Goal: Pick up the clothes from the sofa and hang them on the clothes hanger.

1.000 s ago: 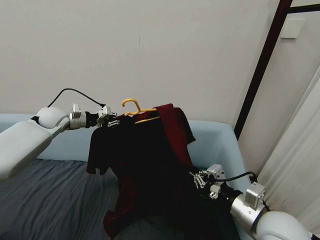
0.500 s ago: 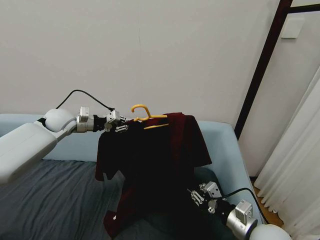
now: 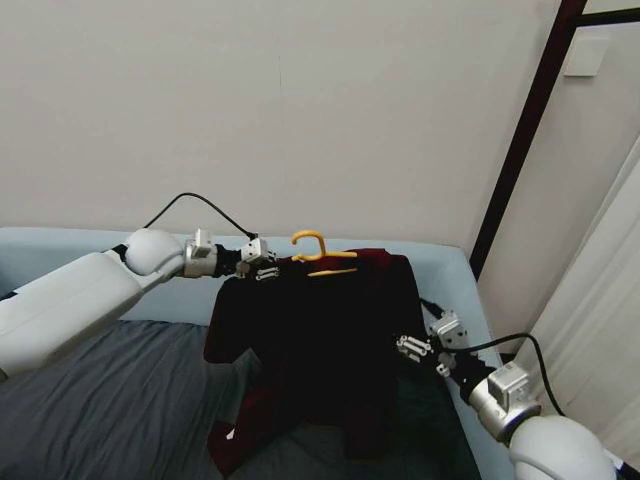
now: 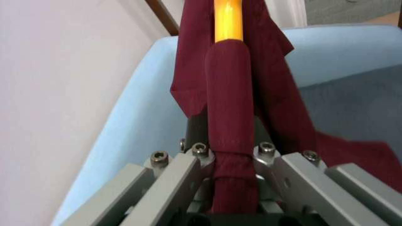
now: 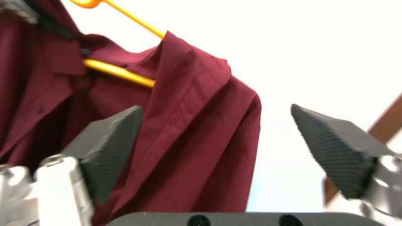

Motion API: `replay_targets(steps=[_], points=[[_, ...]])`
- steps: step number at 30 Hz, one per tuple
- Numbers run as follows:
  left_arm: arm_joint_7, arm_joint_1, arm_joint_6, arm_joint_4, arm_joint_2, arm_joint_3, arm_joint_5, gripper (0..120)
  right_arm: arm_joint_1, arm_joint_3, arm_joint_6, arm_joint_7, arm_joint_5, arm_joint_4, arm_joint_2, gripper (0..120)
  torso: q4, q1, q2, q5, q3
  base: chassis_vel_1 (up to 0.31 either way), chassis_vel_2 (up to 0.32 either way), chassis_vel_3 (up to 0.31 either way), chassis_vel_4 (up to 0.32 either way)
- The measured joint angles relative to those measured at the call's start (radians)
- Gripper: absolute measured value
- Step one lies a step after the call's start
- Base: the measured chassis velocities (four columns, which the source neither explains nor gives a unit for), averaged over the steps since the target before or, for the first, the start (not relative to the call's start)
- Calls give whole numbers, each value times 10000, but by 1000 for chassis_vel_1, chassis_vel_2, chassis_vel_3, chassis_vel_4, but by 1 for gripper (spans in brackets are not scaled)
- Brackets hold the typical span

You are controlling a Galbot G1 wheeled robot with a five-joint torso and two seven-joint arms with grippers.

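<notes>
- Two grippers work: the left gripper clamps the shirt-covered end of the yellow hanger.
- The maroon shirt hangs over the blue sofa.
- With jaws spread, the right gripper sits just beside the shirt's right edge.

Soft, dim room light; shirt nearly black in shade; wall glaring white behind.

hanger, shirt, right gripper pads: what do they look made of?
Hanger: probably plastic; smooth, glossy yellow-orange rod. Shirt: woven cloth, maybe cotton-type; matte maroon with stitched seams and soft folds. Pads of the right gripper: likely rubber; dark, matte, with a fine gridded texture.
</notes>
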Motion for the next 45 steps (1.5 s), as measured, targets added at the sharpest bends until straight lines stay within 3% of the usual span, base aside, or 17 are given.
replay_targets(steps=[4,19,33,34,39,40,43,45], points=[[-298,-90,315,-800,20,379,-340,3,56,4,-368,243,-85,93,-54,100,8,0,0,-1,0,0,0,0,0],[-322,-65,508,-1382,83,667,-360,3,118,-211,-927,185,-384,5,-242,100,7,0,0,-3,-1,0,0,0,0],[-111,294,402,-1607,327,412,-125,3,124,-343,-959,-75,-610,-361,-442,52,7,0,0,-3,-1,0,0,0,0],[-79,310,389,-1609,333,404,-89,3,113,-347,-947,-87,-644,-377,-442,43,7,0,0,-3,0,0,0,0,0],[-37,325,337,-1543,324,401,21,3,82,-348,-894,-92,-687,-361,-441,30,6,0,0,-3,0,0,0,0,0],[-23,342,323,-1498,310,396,42,3,42,-348,-828,-86,-725,-343,-440,22,7,-1,0,-3,0,0,0,0,0],[-17,379,316,-1445,279,384,69,3,-11,-344,-773,-69,-769,-323,-439,15,7,0,0,-3,0,0,0,0,0],[-18,480,313,-1368,222,371,100,3,-68,-337,-693,-53,-810,-245,-437,4,6,-1,0,-3,-1,0,0,0,0]])
